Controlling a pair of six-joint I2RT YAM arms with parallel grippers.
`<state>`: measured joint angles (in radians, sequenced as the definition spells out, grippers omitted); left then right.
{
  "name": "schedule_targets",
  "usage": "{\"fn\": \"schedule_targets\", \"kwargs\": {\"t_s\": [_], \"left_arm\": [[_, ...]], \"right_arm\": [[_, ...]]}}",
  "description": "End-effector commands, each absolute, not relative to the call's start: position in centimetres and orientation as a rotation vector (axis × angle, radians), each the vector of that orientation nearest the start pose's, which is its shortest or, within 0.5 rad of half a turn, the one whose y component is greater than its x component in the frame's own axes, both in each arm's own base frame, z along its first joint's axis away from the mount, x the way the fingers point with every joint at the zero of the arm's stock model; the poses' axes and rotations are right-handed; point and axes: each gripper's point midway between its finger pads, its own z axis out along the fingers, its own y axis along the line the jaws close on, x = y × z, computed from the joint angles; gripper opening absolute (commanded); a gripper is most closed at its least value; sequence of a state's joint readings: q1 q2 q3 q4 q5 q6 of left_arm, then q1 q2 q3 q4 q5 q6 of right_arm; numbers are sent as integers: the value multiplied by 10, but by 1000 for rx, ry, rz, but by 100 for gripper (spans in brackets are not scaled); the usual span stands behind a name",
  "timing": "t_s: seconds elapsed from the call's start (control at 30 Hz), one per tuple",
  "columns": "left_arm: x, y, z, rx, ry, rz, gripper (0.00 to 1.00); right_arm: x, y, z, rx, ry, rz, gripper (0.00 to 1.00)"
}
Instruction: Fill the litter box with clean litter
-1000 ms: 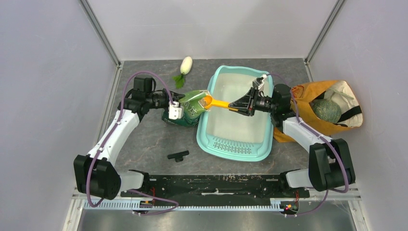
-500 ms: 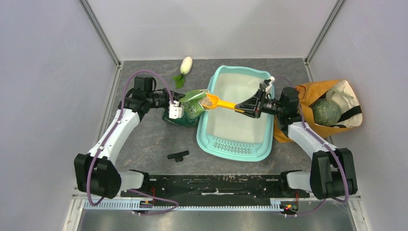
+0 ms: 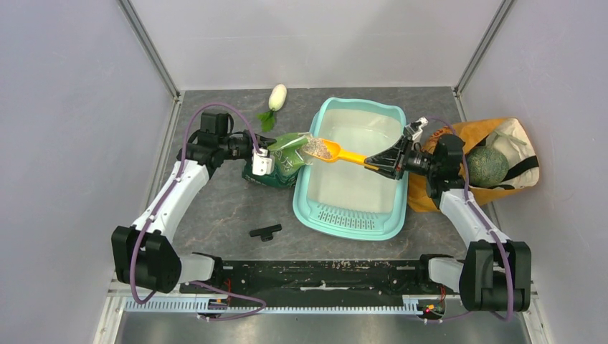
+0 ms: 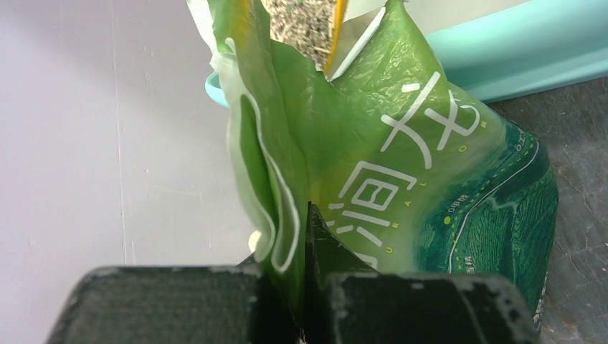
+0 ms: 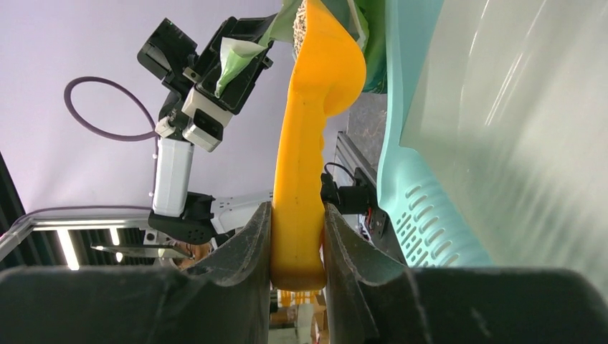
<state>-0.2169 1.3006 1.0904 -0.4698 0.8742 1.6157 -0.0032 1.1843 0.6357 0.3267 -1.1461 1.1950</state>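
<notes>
The teal litter box (image 3: pixel 303 192) lies mid-table, its slotted grille toward me. My left gripper (image 3: pixel 267 155) is shut on the top edge of the green pouch (image 3: pixel 285 162), which stands upright against the box's left wall. In the left wrist view the fingers (image 4: pixel 326 247) pinch the pouch film (image 4: pixel 401 165). My right gripper (image 3: pixel 377 162) is shut on the handle of the orange scoop (image 3: pixel 344 155). The scoop's bowl holds beige litter (image 3: pixel 320 148) and hangs just inside the box's left rim, beside the pouch mouth. The right wrist view shows the scoop (image 5: pixel 305 158) clamped between both fingers, beside the box wall (image 5: pixel 409 165).
An orange cloth bag (image 3: pixel 459 137) with a round green thing (image 3: pixel 487 165) inside lies right of the box, under my right forearm. A white radish toy (image 3: pixel 277 97) lies at the back. A small black T-shaped piece (image 3: pixel 265 231) sits near the front left. Enclosure walls stand on three sides.
My right gripper has drawn back to the right with the scoop. The scoop's bowl has come out of the pouch mouth, loaded with litter, over the box. The left arm has not moved.
</notes>
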Motion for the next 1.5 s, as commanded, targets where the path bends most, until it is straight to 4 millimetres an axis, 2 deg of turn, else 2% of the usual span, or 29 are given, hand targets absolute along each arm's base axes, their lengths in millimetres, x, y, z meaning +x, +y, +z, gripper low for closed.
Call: {"fn": "schedule_targets", "kwargs": {"t_s": [0.0, 0.4, 0.7, 1.0, 1.17, 1.3, 1.47], "left_arm": [[344, -207, 301, 1741, 590, -25, 2], [344, -210, 299, 1747, 585, -29, 2], [341, -211, 299, 1749, 578, -29, 2], [339, -211, 296, 1758, 565, -18, 2], [338, -211, 295, 1761, 559, -21, 2], [338, -211, 294, 1762, 556, -19, 2], [336, -210, 293, 1764, 560, -15, 2]], "right_arm": [[256, 162, 249, 201, 2029, 1799, 0], [262, 113, 249, 260, 2034, 1686, 0], [273, 82, 223, 233, 2277, 1183, 0], [285, 72, 212, 70, 2428, 678, 0], [283, 80, 219, -189, 2423, 420, 0], [284, 88, 228, -379, 2402, 320, 0], [287, 97, 250, -444, 2374, 339, 0]]}}
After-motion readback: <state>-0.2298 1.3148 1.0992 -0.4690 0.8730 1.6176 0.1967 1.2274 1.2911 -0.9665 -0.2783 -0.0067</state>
